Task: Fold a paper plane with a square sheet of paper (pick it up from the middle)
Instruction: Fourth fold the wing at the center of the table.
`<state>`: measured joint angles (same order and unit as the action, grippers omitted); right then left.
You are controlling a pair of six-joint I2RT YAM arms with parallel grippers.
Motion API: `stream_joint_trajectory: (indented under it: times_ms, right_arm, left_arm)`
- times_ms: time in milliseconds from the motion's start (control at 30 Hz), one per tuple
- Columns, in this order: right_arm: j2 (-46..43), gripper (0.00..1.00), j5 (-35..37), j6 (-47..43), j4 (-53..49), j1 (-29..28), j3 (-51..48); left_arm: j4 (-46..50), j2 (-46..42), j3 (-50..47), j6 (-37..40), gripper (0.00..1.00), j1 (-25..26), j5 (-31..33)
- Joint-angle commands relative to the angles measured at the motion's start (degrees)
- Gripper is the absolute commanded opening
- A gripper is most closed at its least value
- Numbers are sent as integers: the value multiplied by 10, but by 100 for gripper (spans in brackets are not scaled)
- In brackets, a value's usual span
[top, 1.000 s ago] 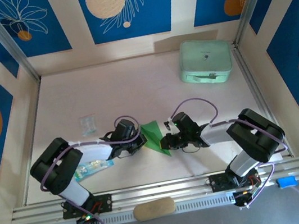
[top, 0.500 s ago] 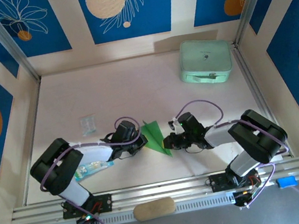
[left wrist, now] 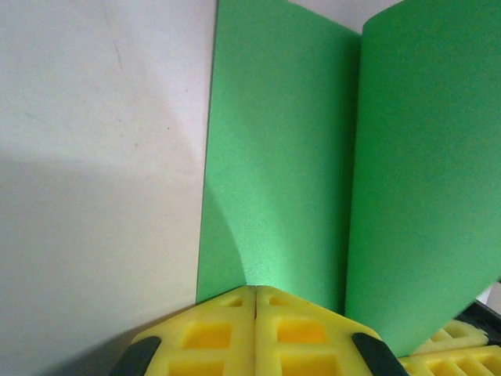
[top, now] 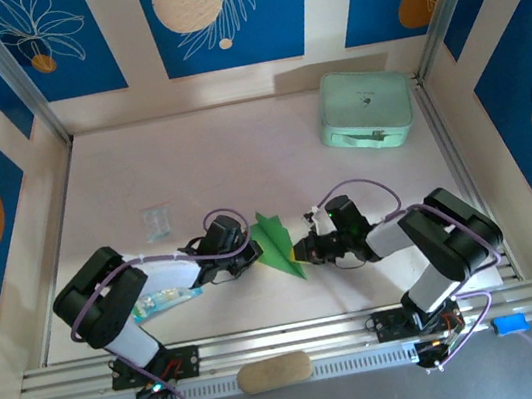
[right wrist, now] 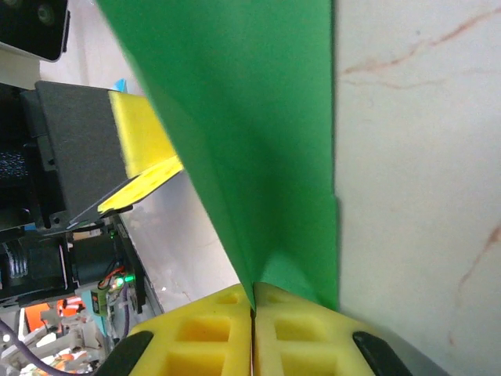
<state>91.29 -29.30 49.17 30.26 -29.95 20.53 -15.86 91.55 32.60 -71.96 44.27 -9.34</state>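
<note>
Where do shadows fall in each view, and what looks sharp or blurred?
Top external: the pale mint rounded case shadows the back wall. Left wrist: soft grey shadow crosses the white table beside the folded bright green paper. Right wrist: table veins look sharp.

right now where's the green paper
In the top view the green paper is near the front centre of the table, gripped from either side by the left gripper and the right gripper.

My right gripper (top: 301, 251) has drawn back slightly toward three o'clock. The paper plane (top: 275, 243) now has its right flap drawn outward, the centre crease showing.
</note>
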Motion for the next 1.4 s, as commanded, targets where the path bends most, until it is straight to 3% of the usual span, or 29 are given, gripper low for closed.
stream_joint_trajectory:
  times_ms: [0,367,567,667,800,933,1000,1167,1233,1367]
  right_arm:
    - [27,8,-48,14,26,10,6]
    - [96,8,-130,41,56,50,23]
    - [65,9,-115,22,12,48,29]
    - [21,9,-60,-31,-76,21,50]
    - [-39,11,73,-115,-213,-34,89]
    - [-50,11,172,-166,-281,-81,118]
    - [-45,11,196,-172,-297,-93,127]
    - [-45,11,247,-190,-307,-121,137]
    - [-47,11,255,-197,-305,-126,137]
    - [-52,10,286,-210,-313,-138,143]
  left_arm:
    - [38,-6,-2,8,0,5,17]
    - [86,-34,49,76,6,3,23]
    - [107,-39,81,110,16,5,19]
    - [119,-49,90,122,30,5,30]
    - [119,-69,87,122,47,4,47]
    - [99,-90,74,113,56,2,64]
    - [85,-98,68,109,68,2,70]
    - [80,-119,58,110,72,1,88]
    - [78,-130,50,109,80,0,98]
    - [78,-132,58,118,81,-7,87]
